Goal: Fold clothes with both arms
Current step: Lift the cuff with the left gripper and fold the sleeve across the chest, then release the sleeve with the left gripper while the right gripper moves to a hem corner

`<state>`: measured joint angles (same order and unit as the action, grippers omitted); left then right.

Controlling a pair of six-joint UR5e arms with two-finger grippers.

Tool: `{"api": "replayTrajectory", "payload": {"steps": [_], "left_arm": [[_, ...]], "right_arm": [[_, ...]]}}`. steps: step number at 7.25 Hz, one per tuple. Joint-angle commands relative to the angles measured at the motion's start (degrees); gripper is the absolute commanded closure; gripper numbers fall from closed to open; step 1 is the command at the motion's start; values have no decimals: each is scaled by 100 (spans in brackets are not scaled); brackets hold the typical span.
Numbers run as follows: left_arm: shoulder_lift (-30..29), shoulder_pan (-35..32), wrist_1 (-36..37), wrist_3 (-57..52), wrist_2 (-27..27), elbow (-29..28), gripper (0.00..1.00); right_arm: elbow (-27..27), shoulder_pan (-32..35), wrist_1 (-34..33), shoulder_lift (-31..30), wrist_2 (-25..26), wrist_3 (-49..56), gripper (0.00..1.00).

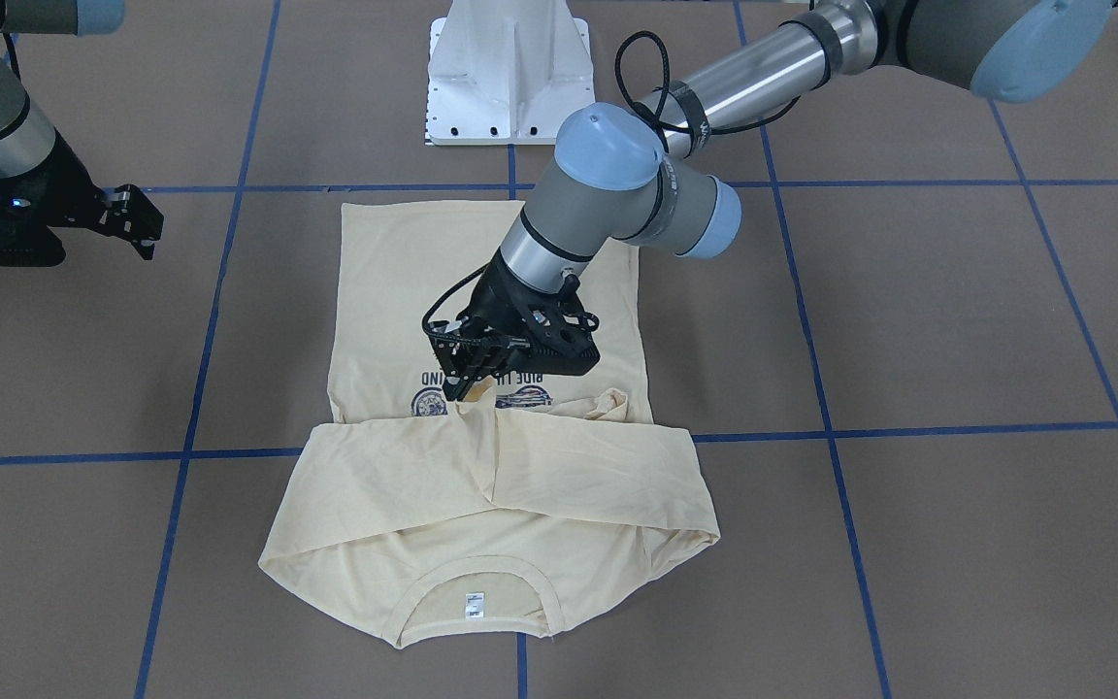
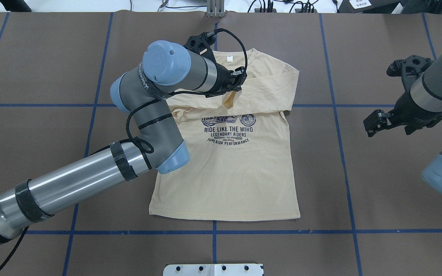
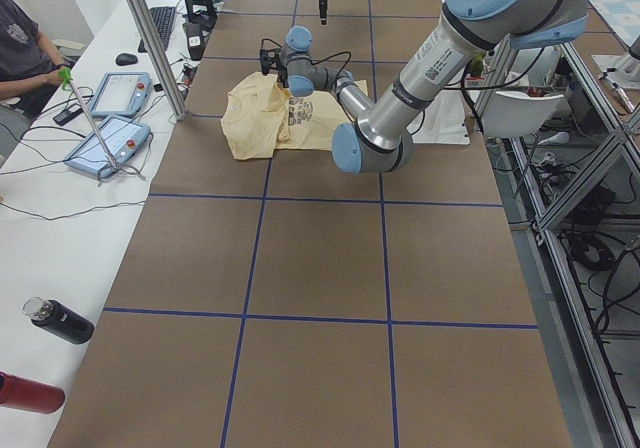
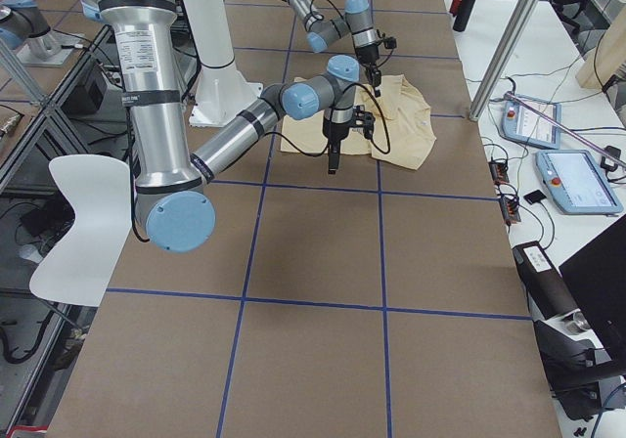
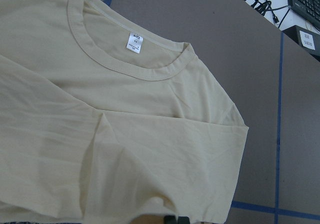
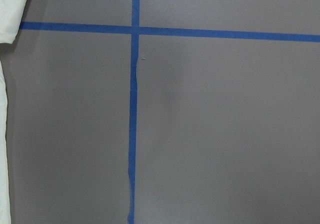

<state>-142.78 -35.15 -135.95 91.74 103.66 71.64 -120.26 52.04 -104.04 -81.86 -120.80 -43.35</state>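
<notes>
The pale cream-yellow T-shirt lies flat, print up, with both long sleeves folded across its chest; its collar and white tag are at the far end from the robot. It also shows in the overhead view and the left wrist view. My left gripper is over the shirt's middle, just below the print, shut on the cuff of a sleeve, which rises in a small peak to the fingers. My right gripper hangs open and empty above bare table, well off the shirt's side.
The white pedestal base stands at the robot's edge of the table. Blue tape lines grid the brown table. In the left side view, tablets, bottles and an operator are at a side bench.
</notes>
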Motion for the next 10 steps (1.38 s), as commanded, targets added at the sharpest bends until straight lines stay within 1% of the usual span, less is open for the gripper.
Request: {"api": "replayTrajectory", "payload": {"steps": [1, 2, 4, 5, 6, 7, 8, 9, 10], "left_arm": [[14, 104, -1165, -25, -13, 147, 0], [40, 174, -1431, -242, -21, 139, 0], [399, 175, -1408, -393, -109, 166, 0], [635, 157, -1364, -394, -83, 348, 0], [1021, 157, -1042, -385, -65, 898, 0], [1225, 149, -47, -394, -39, 1626, 0], [1566, 157, 790, -403, -39, 2382, 0], [2031, 157, 1199, -403, -39, 3059, 0], [2514, 175, 1481, -412, -39, 3640, 0]], "right_arm": [[81, 0, 7, 21, 12, -7, 0], [90, 0, 85, 21, 12, -16, 0], [134, -1, 409, 21, 3, -51, 0], [204, 0, 742, 30, 3, -86, 0], [231, -9, 1119, 13, -58, -121, 0], [205, -9, 1367, 12, -293, -426, 0], [196, -227, 2013, -57, -269, -1064, 0], [205, -577, 2628, -119, -52, -1688, 0], [196, -1033, 2965, -128, 290, -2147, 0]]}}
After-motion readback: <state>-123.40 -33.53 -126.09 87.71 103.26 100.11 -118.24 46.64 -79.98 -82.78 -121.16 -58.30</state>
